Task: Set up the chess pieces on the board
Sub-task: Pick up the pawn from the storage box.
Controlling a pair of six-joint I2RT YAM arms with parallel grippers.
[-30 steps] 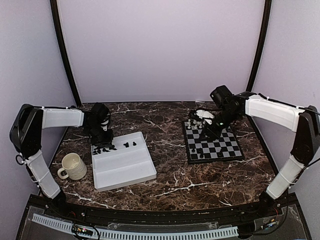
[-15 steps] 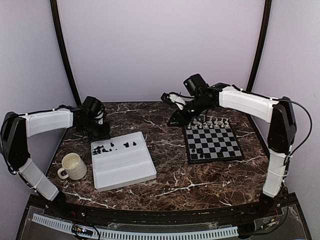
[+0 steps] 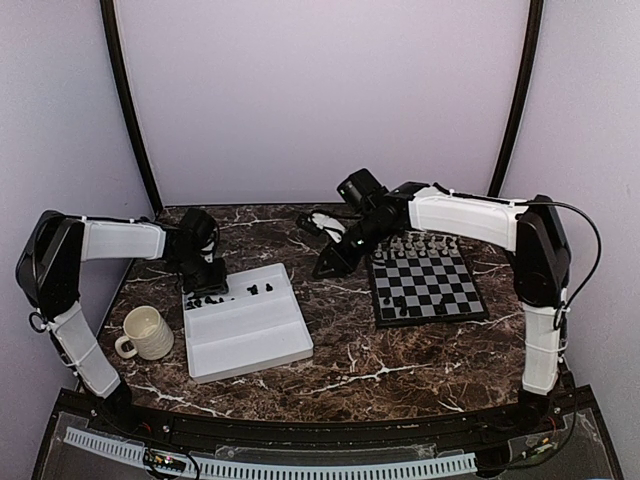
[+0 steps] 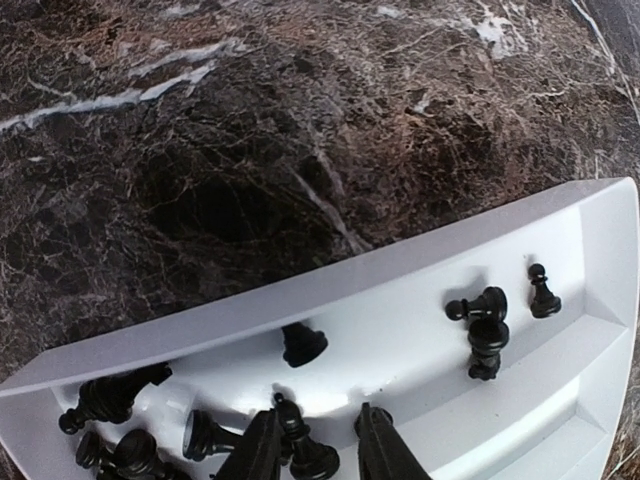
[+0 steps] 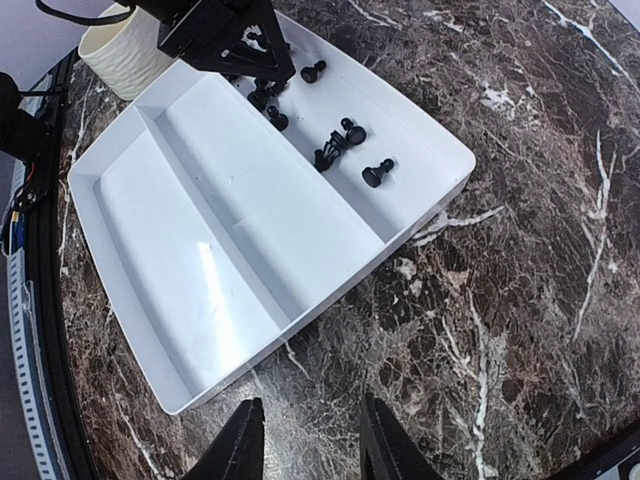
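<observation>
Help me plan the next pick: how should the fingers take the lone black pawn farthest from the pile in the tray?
Grip the pawn at its narrow neck under the round head, coming straight down. It lies on its side with free space around it, and the nearby tray wall would likely crowd a sideways approach.

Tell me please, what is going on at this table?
A robot is setting up a chess set. The left gripper hangs open over a black piece in the white tray. The right gripper, open and empty, hovers over the table between tray and board. White pieces stand along the board's far row.
</observation>
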